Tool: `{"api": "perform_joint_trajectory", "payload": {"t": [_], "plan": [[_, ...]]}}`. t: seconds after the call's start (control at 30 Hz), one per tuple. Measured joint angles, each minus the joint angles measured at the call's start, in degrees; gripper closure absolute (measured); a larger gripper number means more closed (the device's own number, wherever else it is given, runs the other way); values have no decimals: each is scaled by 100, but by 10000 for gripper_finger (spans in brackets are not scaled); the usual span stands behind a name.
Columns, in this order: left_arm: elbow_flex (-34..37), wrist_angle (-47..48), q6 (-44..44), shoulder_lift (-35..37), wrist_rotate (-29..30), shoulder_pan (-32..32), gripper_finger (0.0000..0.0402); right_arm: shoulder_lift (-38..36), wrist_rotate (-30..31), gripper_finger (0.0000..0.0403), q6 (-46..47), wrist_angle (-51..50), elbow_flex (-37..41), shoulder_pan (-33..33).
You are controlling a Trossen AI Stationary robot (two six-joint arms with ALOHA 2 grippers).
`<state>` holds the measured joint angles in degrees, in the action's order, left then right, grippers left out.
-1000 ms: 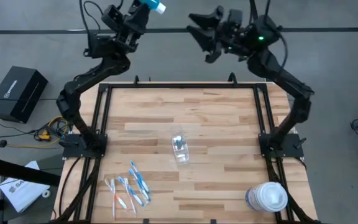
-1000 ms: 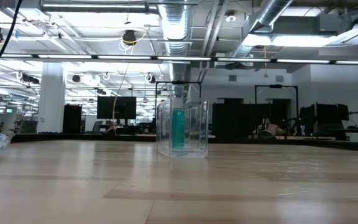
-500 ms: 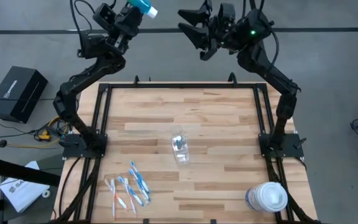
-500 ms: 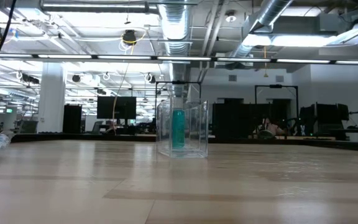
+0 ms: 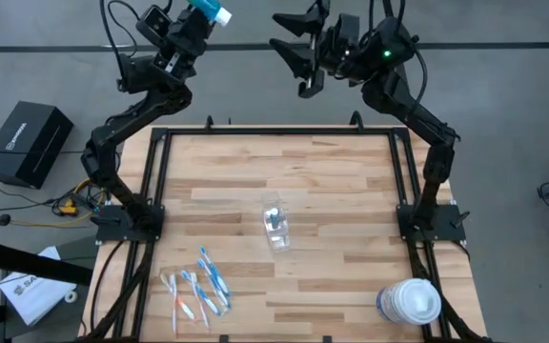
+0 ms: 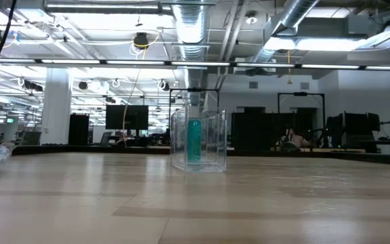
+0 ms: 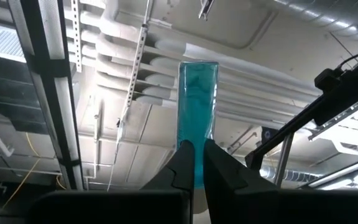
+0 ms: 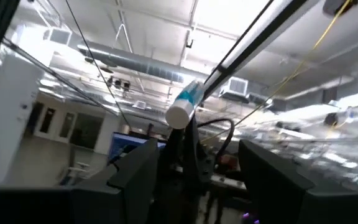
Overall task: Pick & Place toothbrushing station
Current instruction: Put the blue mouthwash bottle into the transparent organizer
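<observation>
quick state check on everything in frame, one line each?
left gripper: shut on a teal tube, raised beyond the table's far edge
teal tube: held, off the table
right gripper: open, empty, raised beyond the far edge
clear cup: upright mid-table, second teal tube standing inside
toothbrushes: lying loose on the table, near left
white-lidded tub: lid on, near right corner

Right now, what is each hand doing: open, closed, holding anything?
Left hand: closed on a teal tube, raised beyond the table's far edge.
Right hand: open, holding nothing, also raised beyond the far edge.
</observation>
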<state>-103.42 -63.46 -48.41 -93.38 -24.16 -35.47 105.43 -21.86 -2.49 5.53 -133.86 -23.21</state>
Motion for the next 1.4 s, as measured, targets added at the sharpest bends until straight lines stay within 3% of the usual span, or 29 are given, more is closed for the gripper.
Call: {"api": "perform_joint_trajectory", "payload": {"t": [0.1,0.23,0.3,0.47,0.7,0.97,1.07,1.17,1.4], "plan": [[0,21,-96,-4,39,-30,396,-2,33,188,-385,6,0,42],[0,37,-229,14,-191,-260,396,-19,-212,188,-83,-185,0,42],[0,54,-624,40,18,-440,396,-74,-356,188,-108,-413,4,5],[0,75,-1464,50,649,-469,396,-184,358,188,-1268,-1062,0,75],[0,171,-1371,-6,1041,64,396,-122,1578,188,-2934,-1358,0,180],[0,509,-1506,-2,1355,245,396,-50,1595,188,-3473,-1251,0,307],[0,483,-1534,2,1287,147,396,-50,1593,188,-3375,-1262,2,365],[0,511,-1533,17,613,-29,396,-55,1491,188,-2801,-1323,0,352],[-4,586,-821,159,-688,-383,396,-273,388,188,-665,-1108,2,110]]}}
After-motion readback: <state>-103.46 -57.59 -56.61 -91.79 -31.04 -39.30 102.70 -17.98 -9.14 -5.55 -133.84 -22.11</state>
